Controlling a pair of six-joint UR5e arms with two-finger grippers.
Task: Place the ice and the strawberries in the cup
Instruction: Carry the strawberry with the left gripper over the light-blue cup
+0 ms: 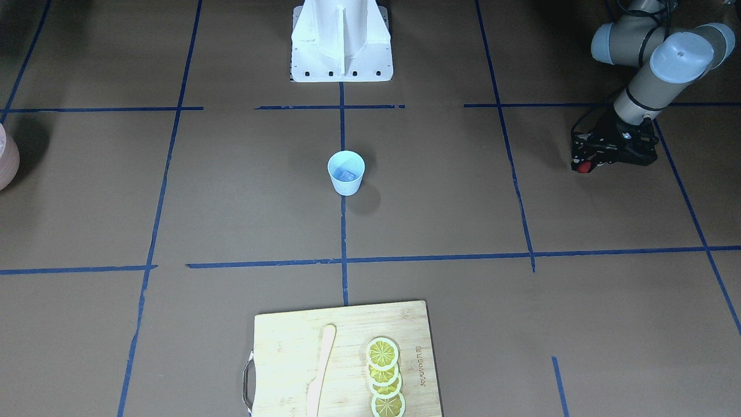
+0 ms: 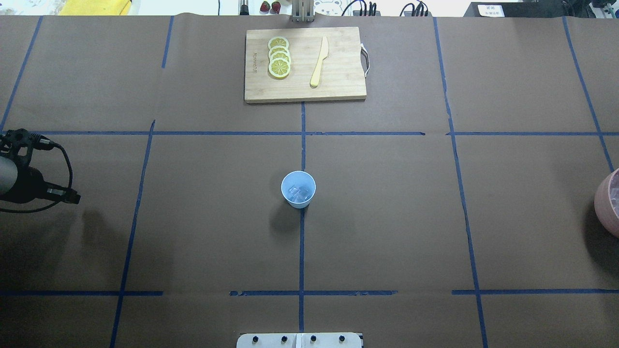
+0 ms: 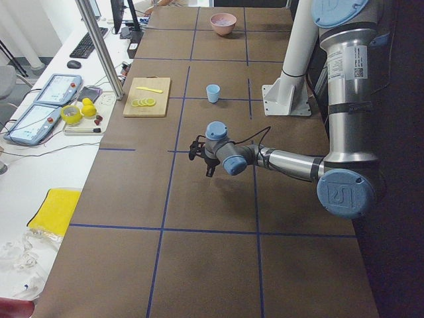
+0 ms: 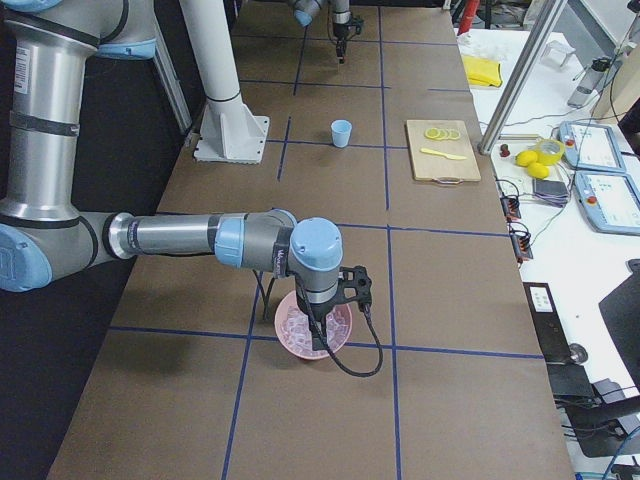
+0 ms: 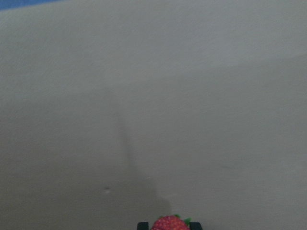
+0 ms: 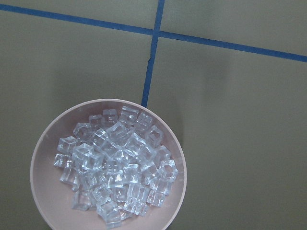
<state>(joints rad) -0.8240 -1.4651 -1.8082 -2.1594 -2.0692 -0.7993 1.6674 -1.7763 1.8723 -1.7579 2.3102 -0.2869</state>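
The light blue cup [image 1: 346, 172] stands upright at the table's centre, also in the overhead view [image 2: 298, 189], with pale ice [image 2: 300, 193] inside it. My left gripper [image 1: 583, 163] hangs above the table far to the cup's side, shut on a small red strawberry [image 1: 583, 167]. The left wrist view shows the strawberry [image 5: 170, 224] between the fingertips over bare table. My right gripper [image 4: 322, 318] hovers over the pinkish bowl [image 6: 48, 143], which is full of ice cubes [image 6: 115, 163]. Its fingers show in no close view, so I cannot tell if it is open or shut.
A wooden cutting board [image 2: 338, 82] with lemon slices [image 2: 279, 57] and a pale knife [image 2: 319, 60] lies at the far edge from the robot. The white robot base [image 1: 341, 40] stands behind the cup. The pinkish bowl sits at the table's right end [image 2: 604, 203].
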